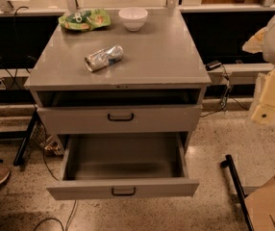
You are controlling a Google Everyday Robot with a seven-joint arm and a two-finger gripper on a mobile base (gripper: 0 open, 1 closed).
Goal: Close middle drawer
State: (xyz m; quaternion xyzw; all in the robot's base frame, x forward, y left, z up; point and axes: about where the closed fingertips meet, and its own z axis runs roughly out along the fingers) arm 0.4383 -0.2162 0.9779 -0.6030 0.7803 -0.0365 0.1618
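Observation:
The middle drawer (123,189) is a wide, shallow grey drawer with a small black bar handle (123,191). It is pulled far out of the grey cabinet (152,57), and its inside looks empty. The taller-fronted top drawer (120,118) above it stands slightly out, with a dark gap under the cabinet top. The third front is hidden below the open drawer. My arm comes in at the right edge, and its cream-coloured gripper (269,100) hangs to the right of the cabinet, apart from both drawers, above the height of the cabinet top.
On the cabinet top lie a crushed can (104,57), a white bowl (133,18) and a green snack bag (84,19). Cables trail on the speckled floor at left and right. A black bar (234,179) and a cardboard box (272,201) stand at lower right.

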